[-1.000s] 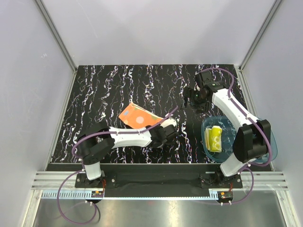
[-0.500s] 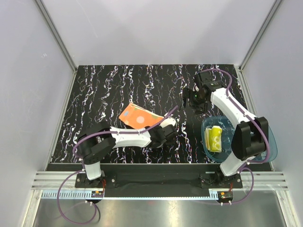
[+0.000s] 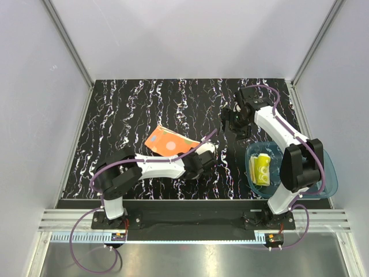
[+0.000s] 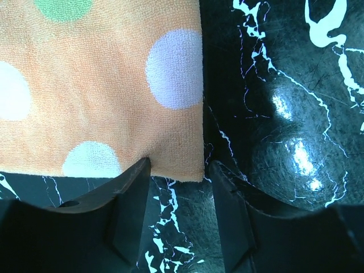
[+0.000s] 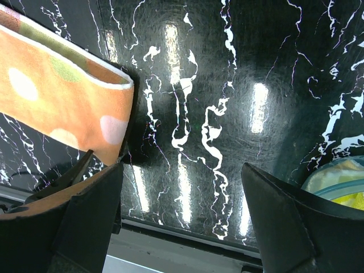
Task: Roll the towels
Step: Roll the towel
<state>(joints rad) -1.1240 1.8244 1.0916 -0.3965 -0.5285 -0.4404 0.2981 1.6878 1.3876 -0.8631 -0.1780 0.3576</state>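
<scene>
I find the orange towel (image 4: 96,91) flat on the table (image 3: 127,115), left of the blue tray (image 3: 328,173). Left gripper (image 4: 179,182) jaws straddle its near corner, apart; right gripper (image 5: 182,222) wide open. Soft, limp cloth: pinch that corner.

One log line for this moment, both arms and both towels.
left gripper: open, straddling orange towel corner | right gripper: open, empty, above table | yellow towel: rolled, in blue tray
</scene>
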